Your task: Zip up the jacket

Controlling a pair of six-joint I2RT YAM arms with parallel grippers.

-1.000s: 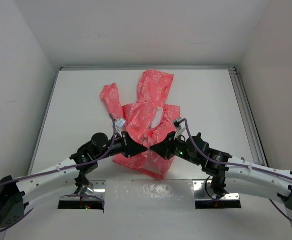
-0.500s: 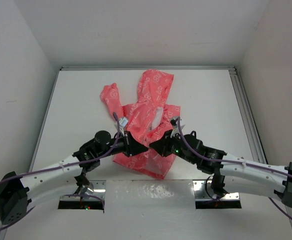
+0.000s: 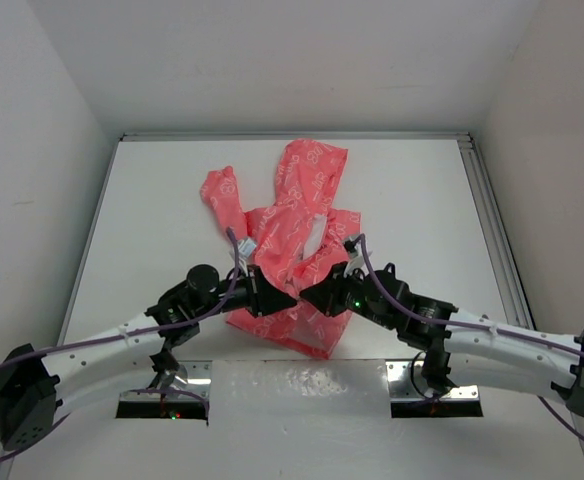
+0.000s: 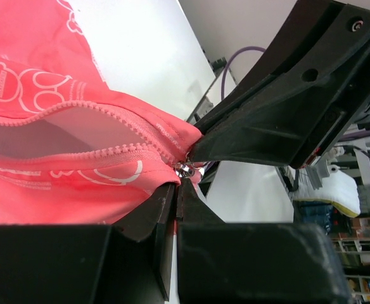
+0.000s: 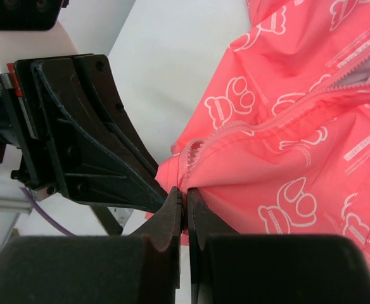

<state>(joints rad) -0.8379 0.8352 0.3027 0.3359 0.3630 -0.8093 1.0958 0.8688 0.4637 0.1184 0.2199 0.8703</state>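
White bench [image 3: 152, 230]. One coral-pink jacket [image 3: 297, 215] lies mid-bench: hood toward the far edge, hem toward the near edge, one sleeve angled toward the left edge.

top view: bright, even, diffuse light from overhead; sharp across the frame.
shadows: faint and soft-edged on the bench [image 3: 422, 200] beside the arms.
glare: speckled highlights on the metal plate [image 3: 302, 385] at the near edge.
left wrist: left fingers [image 4: 150, 218] dark, soft-focus; right-hand background blurred; jacket [image 4: 58, 171] zip teeth sharp.
right wrist: right fingers [image 5: 201, 218] underexposed, blurred; jacket print crisp, no clipping.
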